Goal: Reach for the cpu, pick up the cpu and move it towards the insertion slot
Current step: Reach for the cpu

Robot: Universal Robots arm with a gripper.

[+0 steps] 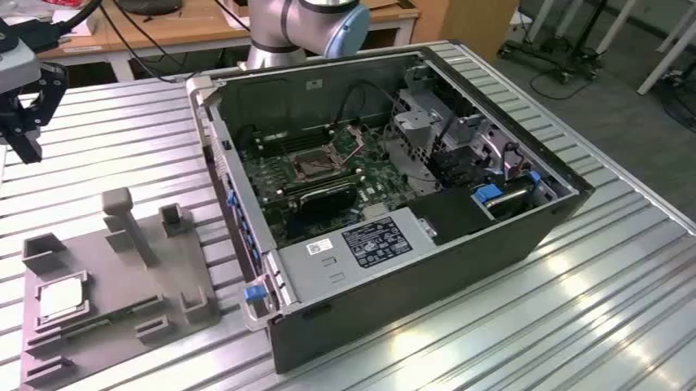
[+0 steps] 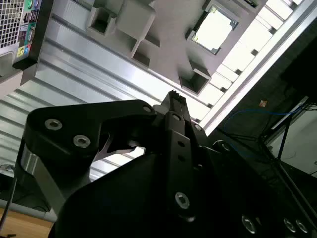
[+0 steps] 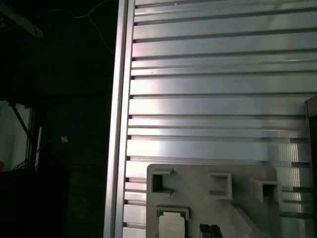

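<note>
One of each thing, counting from nearest. Seeing the gripper point(image 1: 26, 142) hanging above the ribbed aluminium surface point(image 1: 120, 138) at the exterior view's left, touching nothing and well apart from the cpu. Judging the fingers point(image 2: 174, 116) as pressed together.

Finding beyond it, in the second wrist view, one grey fixture plate point(image 2: 163, 44) lying on that surface. Finding one cpu point(image 2: 214, 30) sitting flat in a square rimmed nest point(image 2: 190, 35) on the plate, silvery top facing up, untouched.

Spotting farther off, in the exterior view, one open computer case point(image 1: 457, 261) holding one motherboard point(image 1: 376, 163). Spotting on it one insertion slot point(image 1: 313, 165), dark inside a shiny frame, well apart from the plate.

Judging the risks from here:
- coming down off-centre and striking the nest's rim or the tall post point(image 1: 122, 213) standing near it;
- pinching so thin a chip by too little edge and dropping it;
- clipping the case wall while carrying across;
- tilting the chip against the slot's frame.
</note>
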